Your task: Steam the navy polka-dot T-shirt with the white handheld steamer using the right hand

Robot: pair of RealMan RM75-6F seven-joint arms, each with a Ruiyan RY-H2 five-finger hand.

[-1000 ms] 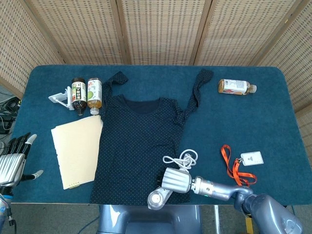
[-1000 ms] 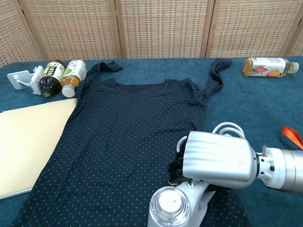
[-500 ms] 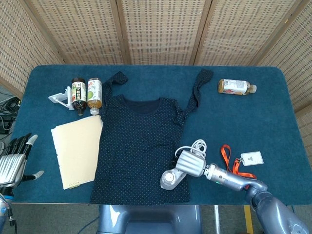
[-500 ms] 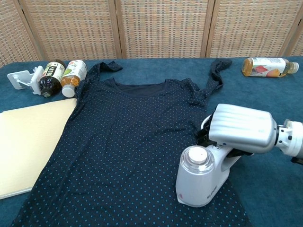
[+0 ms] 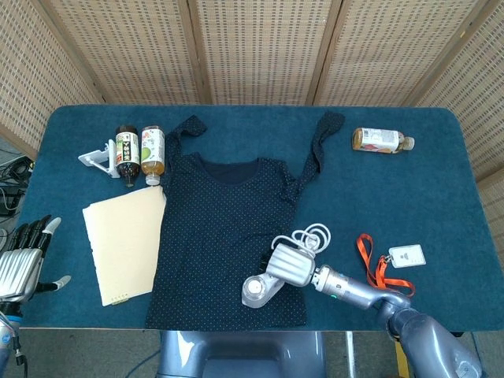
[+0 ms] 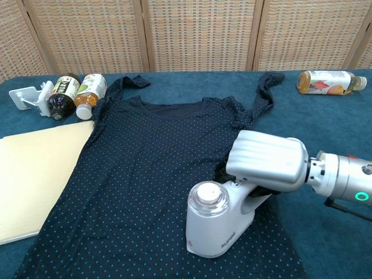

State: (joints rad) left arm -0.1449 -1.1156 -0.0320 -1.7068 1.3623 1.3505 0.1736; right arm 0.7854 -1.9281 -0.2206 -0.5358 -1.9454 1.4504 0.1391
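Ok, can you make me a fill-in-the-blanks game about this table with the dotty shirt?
1. The right hand holds the white ____.
2. The steamer stands on the navy polka-dot ____.
3. The cream folder lies to the ____ of the T-shirt in the head view.
4. Beside the white ID card lies an ____ lanyard.

Missing words: steamer; T-shirt; left; orange

You had three bottles: two side by side [image 5: 127, 151] [image 5: 153, 147], one apart [image 5: 381, 140]. There was one T-shirt [image 5: 224, 228], one steamer [image 6: 217, 224], one cream folder [image 5: 126, 242], one orange lanyard with a card [image 5: 386, 266], and one white clip [image 5: 98, 159].
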